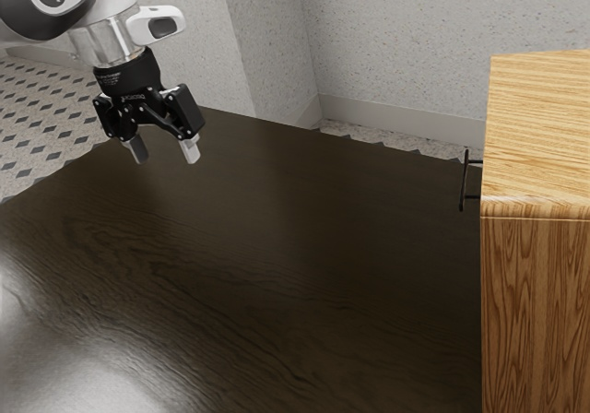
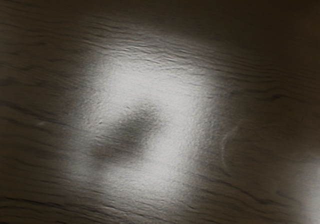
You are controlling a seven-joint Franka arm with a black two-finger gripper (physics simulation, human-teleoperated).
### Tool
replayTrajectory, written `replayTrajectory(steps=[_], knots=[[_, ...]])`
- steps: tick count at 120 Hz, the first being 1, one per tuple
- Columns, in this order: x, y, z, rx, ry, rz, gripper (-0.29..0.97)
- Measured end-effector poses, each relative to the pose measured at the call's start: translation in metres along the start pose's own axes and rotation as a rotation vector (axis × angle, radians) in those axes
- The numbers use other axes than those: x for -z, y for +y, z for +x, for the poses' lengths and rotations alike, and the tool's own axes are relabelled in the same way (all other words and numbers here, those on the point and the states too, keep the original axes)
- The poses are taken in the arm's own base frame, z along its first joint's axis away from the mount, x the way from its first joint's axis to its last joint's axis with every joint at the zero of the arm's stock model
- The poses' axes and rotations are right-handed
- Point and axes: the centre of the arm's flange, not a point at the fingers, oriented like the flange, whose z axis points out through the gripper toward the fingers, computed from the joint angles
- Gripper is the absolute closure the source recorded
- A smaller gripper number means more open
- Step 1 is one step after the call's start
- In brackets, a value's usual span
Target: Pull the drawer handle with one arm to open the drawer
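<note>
Well, our gripper [image 1: 164,155] hangs wide open and empty above the dark table [image 1: 277,275], well apart from the drawer handle [image 1: 468,181] jutting off the wooden cabinet [image 1: 535,201] at the exterior view's right; we cannot see inside it.

Cabinet [image 1: 535,247] cut off by exterior view's right & bottom edges; drawer face turned away from cam. Handle [image 1: 468,181] edge-on, shape unclear. Arm [image 1: 55,3] cropped top-left. Wrist view: blurred dark patch [image 2: 130,131] on table [image 2: 260,44].
</note>
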Motion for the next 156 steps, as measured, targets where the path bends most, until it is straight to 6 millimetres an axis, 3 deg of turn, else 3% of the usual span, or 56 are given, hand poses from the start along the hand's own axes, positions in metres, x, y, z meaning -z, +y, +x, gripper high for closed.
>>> replayTrajectory(steps=[33,47,59,68,83,90,101,132,156], knots=[[0.003,0.001,-0.001,-0.003,0.005,-0.001,0.0],[0.08,0.006,-0.042,-0.027,0.141,-0.012,0.0],[0.101,0.004,-0.059,-0.03,0.173,-0.018,0.0],[0.092,-0.014,-0.049,0.005,0.156,-0.015,0.0],[0.042,-0.052,-0.003,0.082,0.08,-0.003,0.0],[0.029,-0.057,0.009,0.09,0.069,-0.005,0.0],[0.007,-0.045,0.026,0.07,0.044,-0.01,0.0],[-0.012,-0.033,0.04,0.046,0.027,-0.016,0.0],[-0.049,0.045,0.055,-0.047,0.036,-0.101,0.0]])
